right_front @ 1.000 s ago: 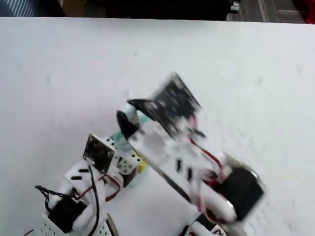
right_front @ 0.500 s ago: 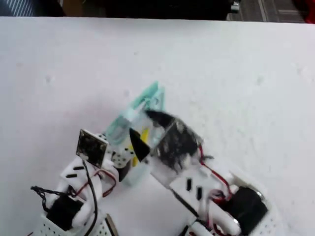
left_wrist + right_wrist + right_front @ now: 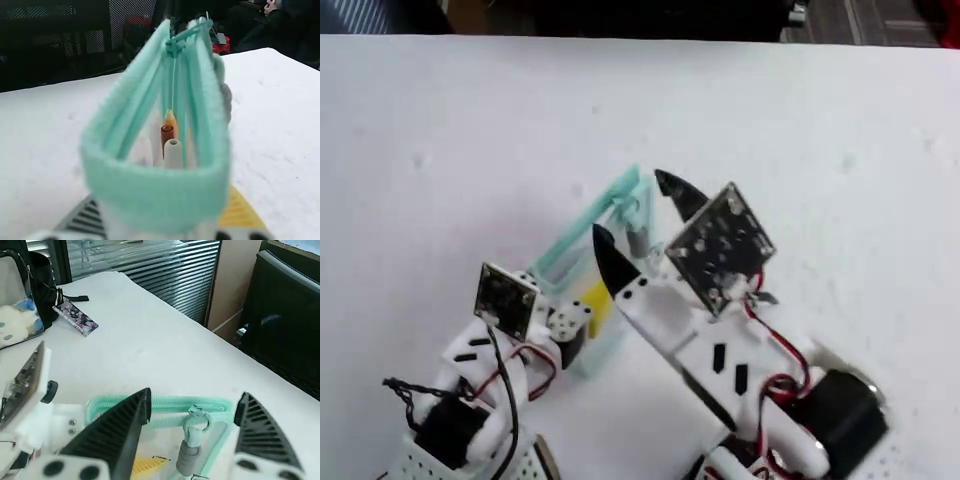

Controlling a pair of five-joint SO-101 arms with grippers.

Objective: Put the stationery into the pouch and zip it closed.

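Observation:
The mint-green pouch lies slanted on the white table, its mouth open. In the left wrist view the pouch gapes close up, with an orange pen and a white pen inside. My left gripper is shut on the pouch's near end. My right gripper hangs open over the far end, one black finger on each side of the zipper pull. From the right wrist, the pull dangles between the black fingers. Something yellow shows at the pouch's near end.
The bare white table stretches all around the pouch. In the right wrist view a dark bag with a plush toy and a printed card lie at the far table end, and a black chair stands beyond the edge.
My right arm has pulled back from over the pouch, uncovering it. Its open fingers now straddle the zipper pull at the far end. The left arm has stayed put.

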